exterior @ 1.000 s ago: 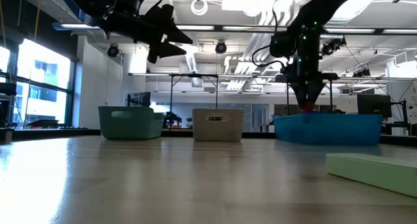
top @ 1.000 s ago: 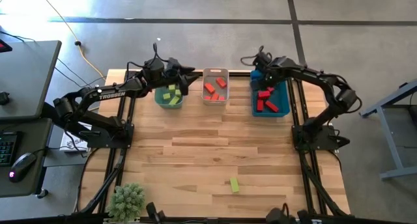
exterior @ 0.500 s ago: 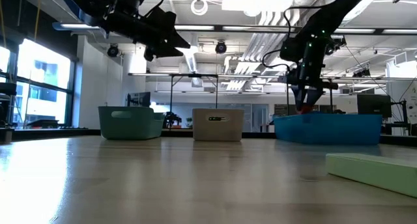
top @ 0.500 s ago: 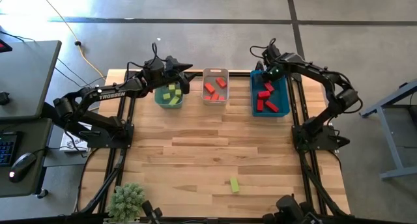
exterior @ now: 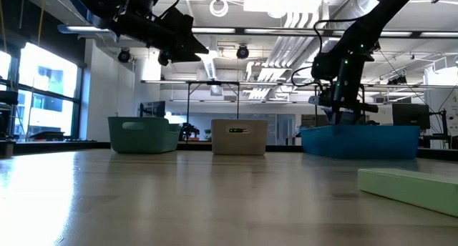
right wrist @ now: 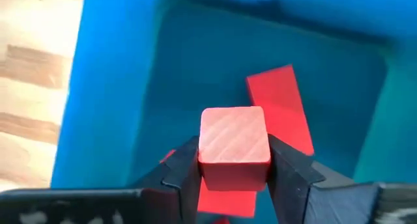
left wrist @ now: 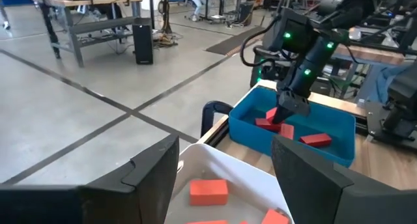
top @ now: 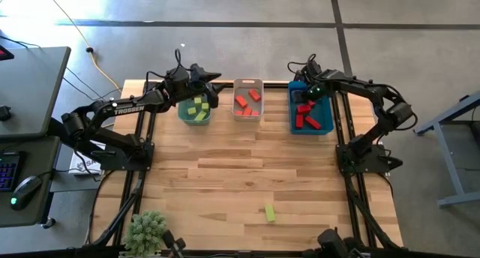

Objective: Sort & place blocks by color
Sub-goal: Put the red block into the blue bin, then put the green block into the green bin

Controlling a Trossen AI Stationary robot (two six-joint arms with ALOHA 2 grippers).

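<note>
We read the sort as nearly finished. In the high view three bins line the table's 12 o'clock edge. The green bin [top: 194, 110] at about 11 o'clock holds yellow-green blocks [top: 198, 109]. The white bin [top: 247, 99] at 12 holds orange-red blocks [top: 244, 103]. The blue bin [top: 311, 112] at about 1 o'clock holds deep red blocks [top: 309, 121].

The right gripper [right wrist: 233, 160] hangs just over the blue bin's far end. Its fingers [right wrist: 186, 168] touch both sides of a red cube [right wrist: 234, 146], which sits between them above the bars lying in the bin. The jaws stand narrow, about the cube's width. We judge this a release in hand, though we cannot tell whether the grip is already loosened.

The left gripper [left wrist: 225, 165] waits high over the gap between the green and white bins, jaws wide and empty.

Left to do: one yellow-green block [top: 269, 212] lies alone on the bare wood near the 6 o'clock edge, well apart from every bin. It looks bound for the green bin. We see no other loose block.
</note>
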